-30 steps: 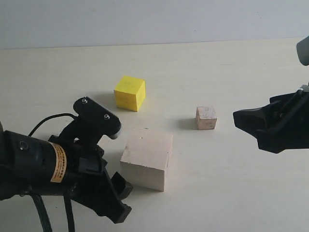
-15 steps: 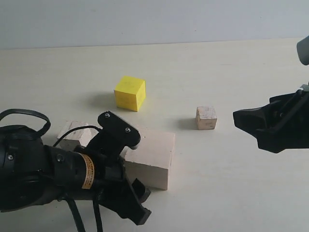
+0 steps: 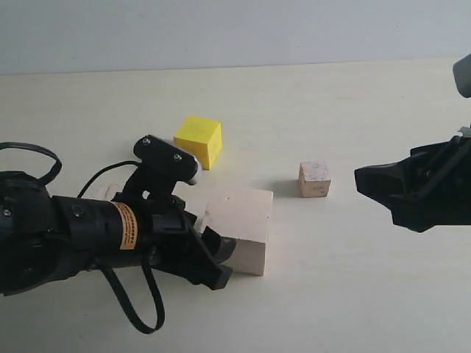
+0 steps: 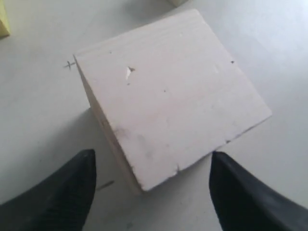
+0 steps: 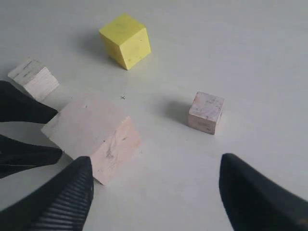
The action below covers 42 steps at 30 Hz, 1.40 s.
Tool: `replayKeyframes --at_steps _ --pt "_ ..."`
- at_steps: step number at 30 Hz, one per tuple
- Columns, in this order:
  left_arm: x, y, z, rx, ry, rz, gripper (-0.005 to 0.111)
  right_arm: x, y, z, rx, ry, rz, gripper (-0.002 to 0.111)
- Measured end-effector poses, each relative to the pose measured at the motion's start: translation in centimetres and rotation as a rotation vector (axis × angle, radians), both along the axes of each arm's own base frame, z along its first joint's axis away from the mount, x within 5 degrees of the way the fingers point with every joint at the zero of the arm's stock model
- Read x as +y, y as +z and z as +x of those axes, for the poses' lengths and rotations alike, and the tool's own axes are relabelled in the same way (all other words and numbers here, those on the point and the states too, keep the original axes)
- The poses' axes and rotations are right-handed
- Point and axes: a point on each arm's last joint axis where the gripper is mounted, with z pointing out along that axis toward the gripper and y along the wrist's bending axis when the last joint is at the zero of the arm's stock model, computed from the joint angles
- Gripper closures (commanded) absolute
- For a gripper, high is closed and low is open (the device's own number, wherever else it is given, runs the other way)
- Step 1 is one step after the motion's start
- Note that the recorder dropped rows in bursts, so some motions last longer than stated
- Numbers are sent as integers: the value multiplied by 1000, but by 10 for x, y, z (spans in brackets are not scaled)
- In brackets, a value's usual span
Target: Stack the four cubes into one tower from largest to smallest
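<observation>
The large pale wooden block [image 3: 243, 224] lies at the table's middle. My left gripper [image 3: 221, 263] stands open at its near left corner; in the left wrist view the block [image 4: 168, 101] has that corner between the spread fingers of the left gripper [image 4: 151, 161], the right-hand one touching the block. The yellow cube [image 3: 199, 140] sits behind the block. The smallest pale cube [image 3: 314, 179] is to the right. The greyish medium cube [image 5: 33, 77] shows clearly only in the right wrist view; the left arm hides most of it in the exterior view. My right gripper [image 3: 379, 197] hovers open and empty at the right edge.
The pale table [image 3: 331, 294] ends at a grey wall [image 3: 235, 29] at the back. The left arm's black body and cable [image 3: 66, 243] fill the near left. A small pencilled cross [image 5: 122, 97] marks the table between the yellow cube and the block.
My left arm has swung up and right, bringing its open fingers to the large block's corner. The block has shifted a little to the right and away. The right arm has stayed still.
</observation>
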Motion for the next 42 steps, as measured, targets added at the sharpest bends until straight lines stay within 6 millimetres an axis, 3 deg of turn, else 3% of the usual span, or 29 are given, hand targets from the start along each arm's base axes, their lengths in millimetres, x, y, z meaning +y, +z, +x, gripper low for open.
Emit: replayKeyframes --at_steps 7,16,24,29,32,35,42 --pt "2 5 11 -32 33 -48 45 0 0 0 -1 0 1 38" --pt "24 19 30 15 126 75 45 5 -5 2 81 -16 55 38" --pt "33 88 27 -100 128 23 45 18 -20 9 170 42 67 38" --pt "47 135 14 -170 148 -39 45 27 -31 15 213 100 62 39" --pt "60 160 3 -209 156 -58 45 34 -41 19 268 134 68 45" --pt "77 180 -11 -265 158 -46 45 40 -48 20 305 181 78 53" --pt "118 208 -40 -355 202 21 45 54 -54 33 375 251 75 53"
